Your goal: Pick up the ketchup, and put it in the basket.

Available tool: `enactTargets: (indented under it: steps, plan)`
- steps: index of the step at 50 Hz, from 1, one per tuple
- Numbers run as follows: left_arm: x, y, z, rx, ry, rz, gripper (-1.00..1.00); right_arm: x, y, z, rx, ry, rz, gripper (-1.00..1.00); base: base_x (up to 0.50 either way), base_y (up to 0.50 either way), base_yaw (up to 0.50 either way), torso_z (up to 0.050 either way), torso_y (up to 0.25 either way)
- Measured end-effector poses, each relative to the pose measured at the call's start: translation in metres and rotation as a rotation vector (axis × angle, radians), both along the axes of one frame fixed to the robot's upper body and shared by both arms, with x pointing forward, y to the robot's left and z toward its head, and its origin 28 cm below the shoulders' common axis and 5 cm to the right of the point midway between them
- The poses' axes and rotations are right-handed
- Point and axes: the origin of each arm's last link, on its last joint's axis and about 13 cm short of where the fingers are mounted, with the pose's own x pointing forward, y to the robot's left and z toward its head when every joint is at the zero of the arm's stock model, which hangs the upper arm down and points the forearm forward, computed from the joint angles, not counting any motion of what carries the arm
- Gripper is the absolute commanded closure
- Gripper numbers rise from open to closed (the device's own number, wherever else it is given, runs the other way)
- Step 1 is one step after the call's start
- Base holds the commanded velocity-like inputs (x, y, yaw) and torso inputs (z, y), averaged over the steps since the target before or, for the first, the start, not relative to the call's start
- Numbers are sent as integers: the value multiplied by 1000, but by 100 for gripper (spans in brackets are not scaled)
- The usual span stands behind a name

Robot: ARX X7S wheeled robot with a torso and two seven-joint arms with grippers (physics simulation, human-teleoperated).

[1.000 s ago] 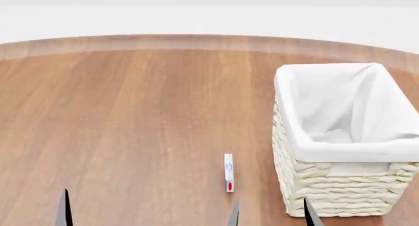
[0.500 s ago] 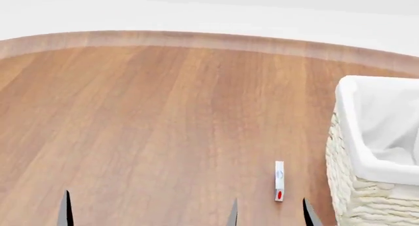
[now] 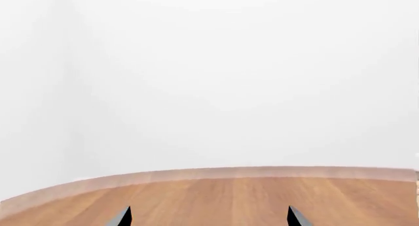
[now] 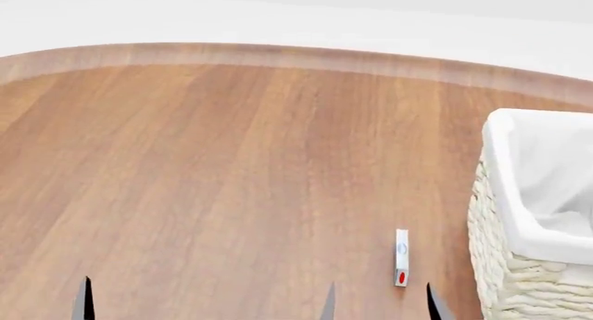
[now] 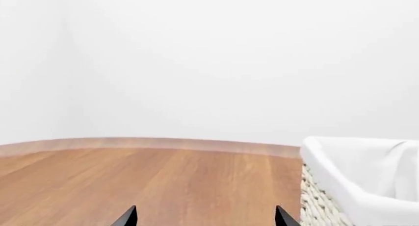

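Observation:
The ketchup shows in the head view. The basket (image 4: 528,230), cream-white wicker with a white cloth liner, stands on the wooden table at the right edge of the head view, partly cut off. It also shows in the right wrist view (image 5: 356,187), ahead of the right gripper and to one side. My right gripper (image 4: 380,305) is open and empty, low over the table near the front edge; its tips stand wide apart in its wrist view (image 5: 206,218). My left gripper (image 3: 208,218) is open and empty. Only one of its fingertips (image 4: 85,299) shows in the head view.
The ketchup, a small flat white packet with a red spot (image 4: 401,257), lies on the wooden table (image 4: 232,160), just left of the basket and ahead of the right gripper. The table's curved far edge (image 4: 278,55) meets a plain white background.
The head view has swung left, so the basket and the ketchup have slid to the right in it. The fingertips show slightly lower. Nothing was taken hold of.

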Motion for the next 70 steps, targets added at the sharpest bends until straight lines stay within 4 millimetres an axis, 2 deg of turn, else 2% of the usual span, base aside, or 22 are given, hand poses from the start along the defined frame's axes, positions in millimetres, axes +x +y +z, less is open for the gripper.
enactTargets:
  steps: [17, 40, 52, 70]
  plan:
    - [-46, 16, -8, -4, 61, 0, -100, 0, 1, -2, 1, 12, 13, -100, 0, 0, 0, 0, 0]
    - [-107, 40, -42, 45, 298, 46, -100, 1, 2, -8, 0, 34, 21, -100, 0, 0, 0, 0, 0]
    - [-117, 55, -53, 67, 376, 77, -100, 2, 2, -11, 1, 45, 24, -100, 0, 0, 0, 0, 0]
    - [-117, 76, -76, 71, 398, 129, -100, 3, 3, -14, 1, 57, 27, -100, 0, 0, 0, 0, 0]
